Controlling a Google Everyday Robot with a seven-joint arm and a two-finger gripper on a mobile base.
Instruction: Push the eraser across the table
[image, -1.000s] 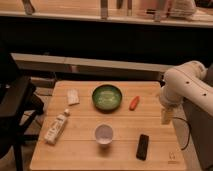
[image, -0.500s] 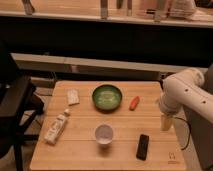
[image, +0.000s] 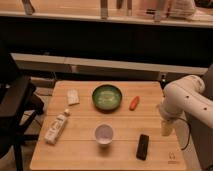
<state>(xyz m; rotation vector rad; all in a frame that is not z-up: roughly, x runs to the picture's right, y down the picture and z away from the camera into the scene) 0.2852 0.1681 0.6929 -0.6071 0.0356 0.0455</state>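
The eraser (image: 143, 146), a flat black bar, lies near the front right of the light wooden table (image: 80, 152), just right of the white cup (image: 104, 133). My gripper (image: 166, 128) hangs from the white arm (image: 186, 97) at the table's right edge. It points down, a short way to the right of and behind the eraser, apart from it. A small logo mark (image: 172, 156) sits at the table's front right corner.
A green bowl (image: 107, 96) stands at the back middle with an orange carrot-like piece (image: 134, 103) to its right. A small pale block (image: 73, 97) and a lying bottle (image: 56, 127) are on the left. A dark chair (image: 15, 110) stands beside the table's left edge.
The arm has swung down and toward the front along the table's right edge, bringing the gripper lower and closer to the eraser. The objects on the table have not moved.
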